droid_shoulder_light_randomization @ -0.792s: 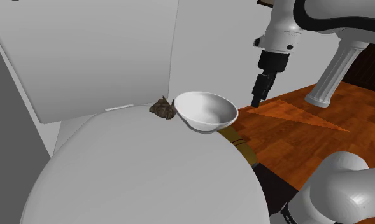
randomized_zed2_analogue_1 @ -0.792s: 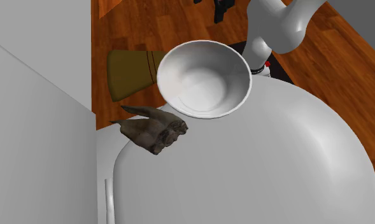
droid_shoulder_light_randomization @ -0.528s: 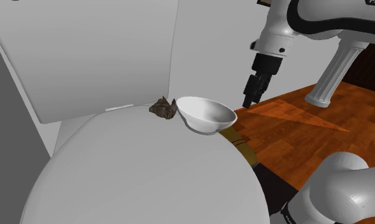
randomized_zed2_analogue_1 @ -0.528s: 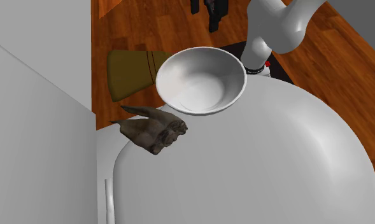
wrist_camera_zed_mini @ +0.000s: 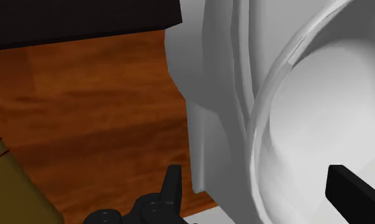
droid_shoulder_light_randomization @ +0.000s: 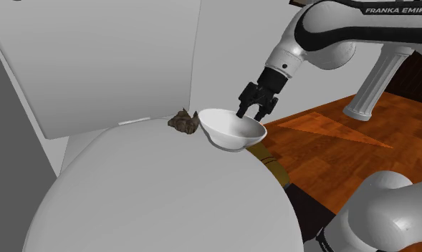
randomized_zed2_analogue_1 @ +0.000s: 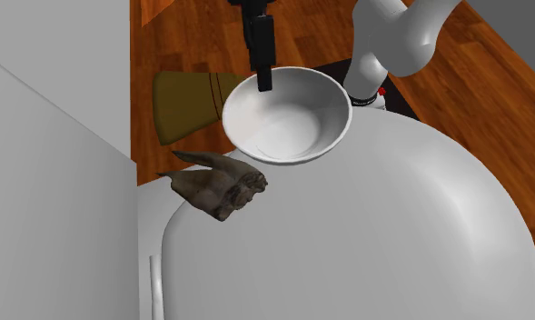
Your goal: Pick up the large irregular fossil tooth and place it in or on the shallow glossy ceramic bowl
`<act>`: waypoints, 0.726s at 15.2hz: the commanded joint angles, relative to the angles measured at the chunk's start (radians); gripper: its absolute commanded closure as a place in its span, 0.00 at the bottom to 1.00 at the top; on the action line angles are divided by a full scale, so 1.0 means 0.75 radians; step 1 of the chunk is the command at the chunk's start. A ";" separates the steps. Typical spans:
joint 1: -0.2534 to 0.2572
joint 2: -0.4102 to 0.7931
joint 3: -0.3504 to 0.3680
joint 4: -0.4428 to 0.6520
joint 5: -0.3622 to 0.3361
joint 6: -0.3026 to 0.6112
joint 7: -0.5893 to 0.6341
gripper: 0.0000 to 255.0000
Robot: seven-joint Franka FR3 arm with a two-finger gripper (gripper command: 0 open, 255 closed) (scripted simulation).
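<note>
Up on the arm (droid_shoulder_light_randomization: 345,32), FRANKA EMIKA reads clear; gripper (droid_shoulder_light_randomization: 251,112) angles down, fingers spread wide at the bowl (droid_shoulder_light_randomization: 227,133) rim.

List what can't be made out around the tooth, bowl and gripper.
Shoulder view: the bowl hides part of the fossil tooth; whether the gripper touches the bowl's far rim is unclear.
Second exterior view: the top edge cuts off the gripper; the bowl covers part of an olive-brown object, unidentifiable.
Wrist view: the edges cut off the bowl and both fingers.
</note>
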 commanded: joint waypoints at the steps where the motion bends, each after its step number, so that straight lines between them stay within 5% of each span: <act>1: 0.010 0.057 -0.001 -0.021 0.123 0.129 0.030 0.00; 10: 0.110 0.345 -0.031 0.005 0.738 0.607 -0.002 0.00; 11: 0.111 0.349 -0.031 0.007 0.748 0.613 -0.004 0.00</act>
